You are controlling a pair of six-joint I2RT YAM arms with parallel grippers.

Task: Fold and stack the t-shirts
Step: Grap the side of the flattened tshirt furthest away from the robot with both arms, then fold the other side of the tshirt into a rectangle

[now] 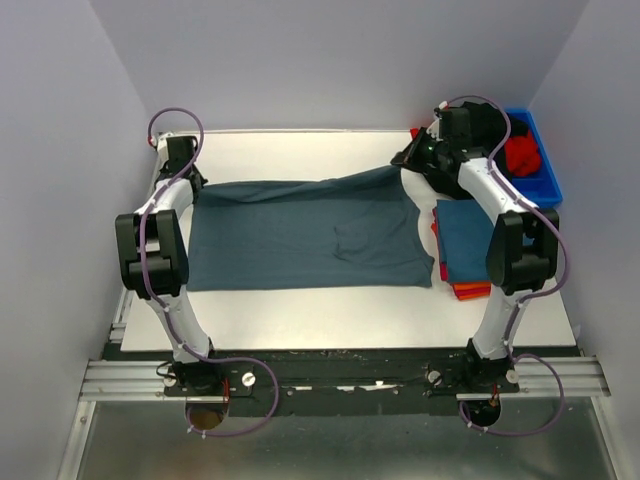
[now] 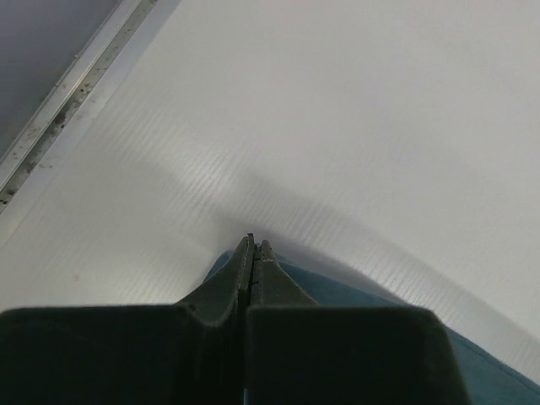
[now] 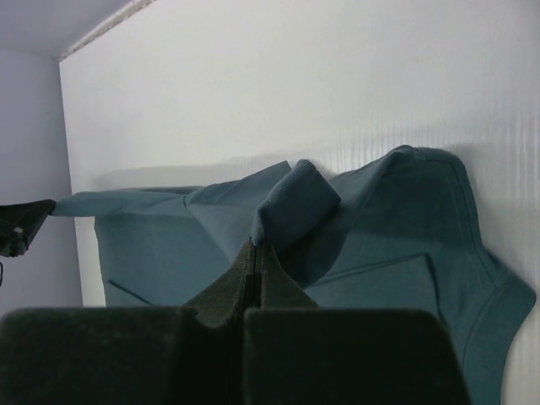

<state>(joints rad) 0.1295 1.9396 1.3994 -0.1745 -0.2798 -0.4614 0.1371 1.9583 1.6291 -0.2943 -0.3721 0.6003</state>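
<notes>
- The slate teal t-shirt (image 1: 310, 235) lies spread mid-counter. The left hand (image 2: 253, 246) and right hand (image 3: 256, 251) are each clamped on a far corner.
- Thin pinches may slip, and an uneven pull could drag cloth onto the folded stack (image 1: 465, 250) (just beside it).
- White ribbed counter (image 1: 330, 310); plain pale walls (image 1: 330, 60).

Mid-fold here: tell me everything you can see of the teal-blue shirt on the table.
The teal-blue t-shirt is soft, plain, matte cloth, spread wide across the middle of the white table. Its near edge lies flat. Its far edge is pinched at both corners, by the shut left gripper and the shut right gripper; the right corner is lifted and bunched, with creases running from it. A stitched curved hem shows in the right wrist view.
</notes>
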